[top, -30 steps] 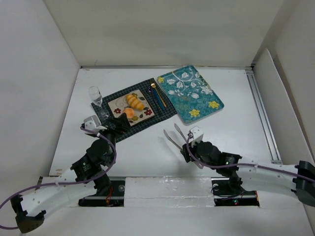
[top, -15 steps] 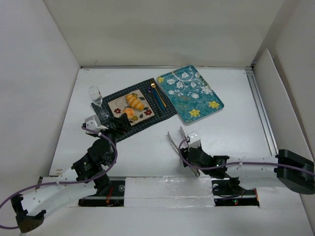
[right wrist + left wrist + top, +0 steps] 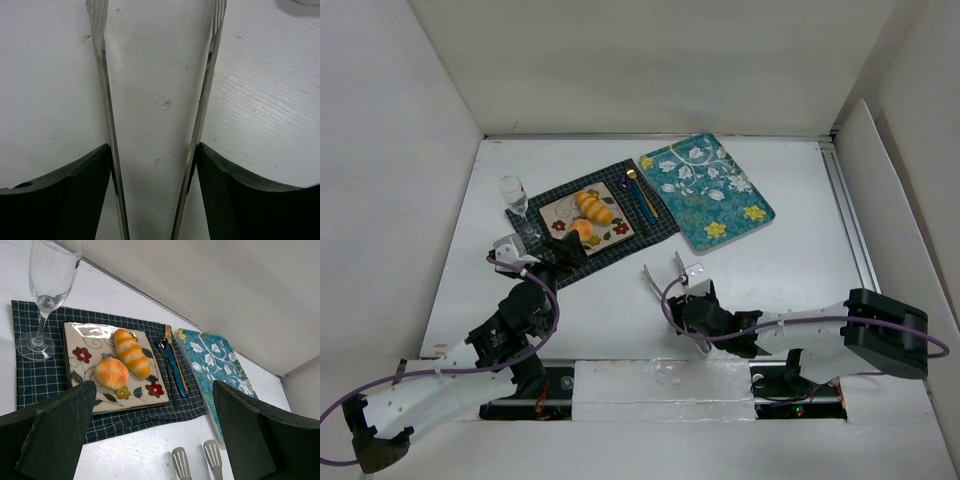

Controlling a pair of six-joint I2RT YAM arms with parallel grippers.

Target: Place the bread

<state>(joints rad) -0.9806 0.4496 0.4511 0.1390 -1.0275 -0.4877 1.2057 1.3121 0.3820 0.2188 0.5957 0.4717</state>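
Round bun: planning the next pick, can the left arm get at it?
Probably yes: the left gripper stands open facing the round bun on the plate, nothing between them.

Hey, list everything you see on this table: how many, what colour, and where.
wine glass: one, clear, on the placemat's left edge
placemat: one, dark check, left of centre
plate: one, cream floral, on the placemat
long roll: one, golden striped, on the plate
round bun: one, golden, beside the roll
fork: one, gold head, right of the plate
spoon: one, dark, beside the fork
tray: one, teal floral, right of the placemat
tongs: one, silver, in the right hand
left hand: black, open
right hand: black, gripping the tongs
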